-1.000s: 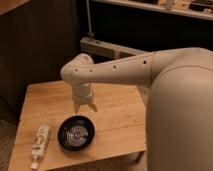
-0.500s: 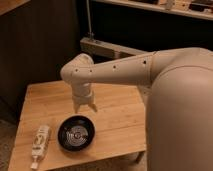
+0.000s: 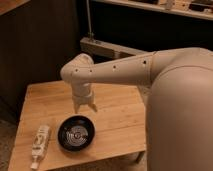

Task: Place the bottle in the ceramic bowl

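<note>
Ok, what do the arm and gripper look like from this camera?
The arm is a smooth, off-white rounded shell with a row of small dark dots, ending in a ball-like joint. The gripper, over the table just beyond the ceramic bowl, has two short pale fingers.

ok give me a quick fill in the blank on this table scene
The bottle lies on its ___ on the wooden table, outside the ceramic bowl.
The ceramic bowl holds ___.
The gripper hangs over the table just behind the bowl, its fingers ___ and pointing down.
Missing words: side; nothing; open.
</note>
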`<state>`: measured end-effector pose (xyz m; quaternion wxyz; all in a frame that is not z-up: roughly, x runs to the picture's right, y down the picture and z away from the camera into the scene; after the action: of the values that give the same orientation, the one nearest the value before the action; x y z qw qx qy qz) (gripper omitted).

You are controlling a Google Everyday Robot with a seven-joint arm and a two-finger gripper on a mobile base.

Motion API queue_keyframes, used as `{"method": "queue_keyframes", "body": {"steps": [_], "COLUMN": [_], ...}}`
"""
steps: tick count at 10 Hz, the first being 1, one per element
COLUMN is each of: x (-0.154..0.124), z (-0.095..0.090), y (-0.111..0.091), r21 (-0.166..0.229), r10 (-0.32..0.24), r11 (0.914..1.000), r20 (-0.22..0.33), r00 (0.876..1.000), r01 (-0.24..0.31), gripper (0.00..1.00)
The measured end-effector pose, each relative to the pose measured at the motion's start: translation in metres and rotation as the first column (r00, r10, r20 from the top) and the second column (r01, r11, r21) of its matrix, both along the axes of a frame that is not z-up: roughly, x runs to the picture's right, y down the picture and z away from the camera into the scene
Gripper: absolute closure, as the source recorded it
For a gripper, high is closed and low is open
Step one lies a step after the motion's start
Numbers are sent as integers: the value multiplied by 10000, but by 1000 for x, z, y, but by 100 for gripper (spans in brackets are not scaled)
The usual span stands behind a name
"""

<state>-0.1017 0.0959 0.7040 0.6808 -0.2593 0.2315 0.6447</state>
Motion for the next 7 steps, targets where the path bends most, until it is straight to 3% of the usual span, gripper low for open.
{"method": "queue_keyframes", "body": {"steps": [5, 7], "x": [0, -4], "z": [0, 5], "y": [-1, -8], "r21": [-1, -94], "r10": [25, 275], "r11": [10000, 9996], "r20": [1, 157], "r00": [10000, 9995], "r01": [-25, -274], "gripper": [35, 35]}}
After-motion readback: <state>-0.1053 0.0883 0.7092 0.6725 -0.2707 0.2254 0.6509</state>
